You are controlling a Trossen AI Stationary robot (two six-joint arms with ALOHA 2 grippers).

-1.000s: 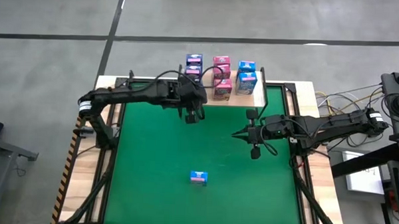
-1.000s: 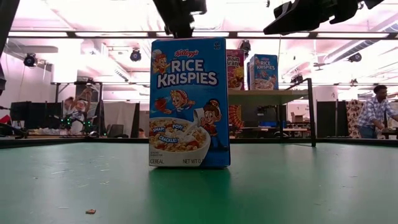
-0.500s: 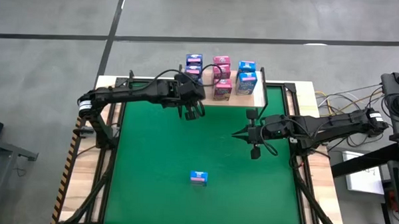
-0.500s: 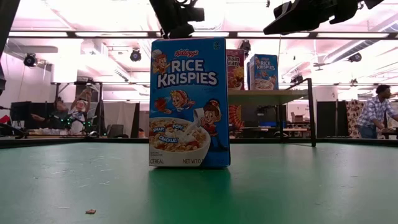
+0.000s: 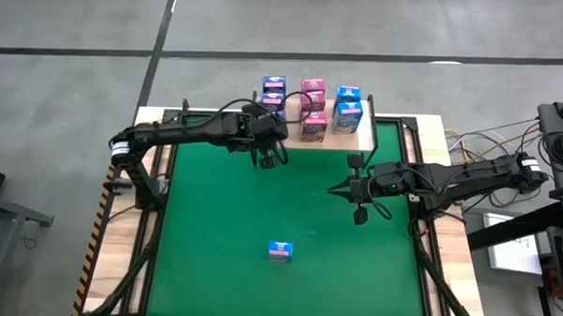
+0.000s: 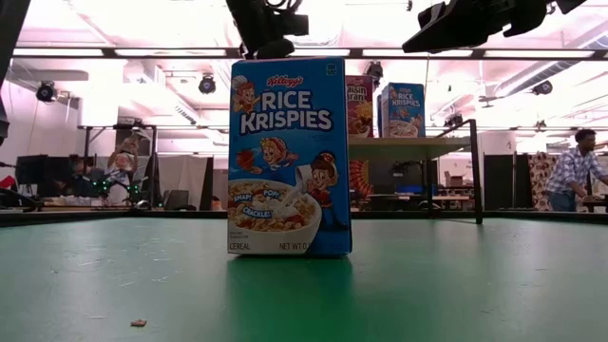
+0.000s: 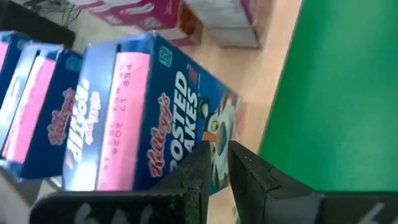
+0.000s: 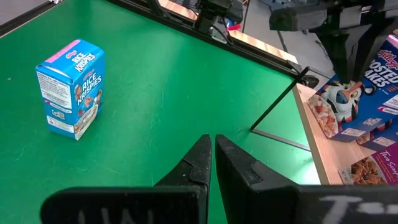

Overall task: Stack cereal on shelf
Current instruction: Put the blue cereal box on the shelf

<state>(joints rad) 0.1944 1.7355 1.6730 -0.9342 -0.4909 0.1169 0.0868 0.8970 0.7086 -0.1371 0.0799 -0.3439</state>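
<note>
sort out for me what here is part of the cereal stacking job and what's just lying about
Part of the job:
- Rice Krispies box, standing alone on the green table
- cereal boxes already on the shelf
- left gripper, near the shelf
- right gripper, over the table

Lying about:
- small crumb on the table
- cables beside the table

Over the last second the left gripper (image 5: 272, 159) has drawn back a little across the green table (image 5: 214, 221) toward its own side, and it now hangs just off the front edge of the shelf (image 5: 369, 135), near the dark blue Frosted Flakes boxes (image 5: 272, 94). In the low view its dark body has slid from directly above the Rice Krispies box (image 6: 289, 158) toward that box's upper left corner. Beyond the table, a person (image 6: 122, 163) far off in the room has shifted position slightly.
</note>
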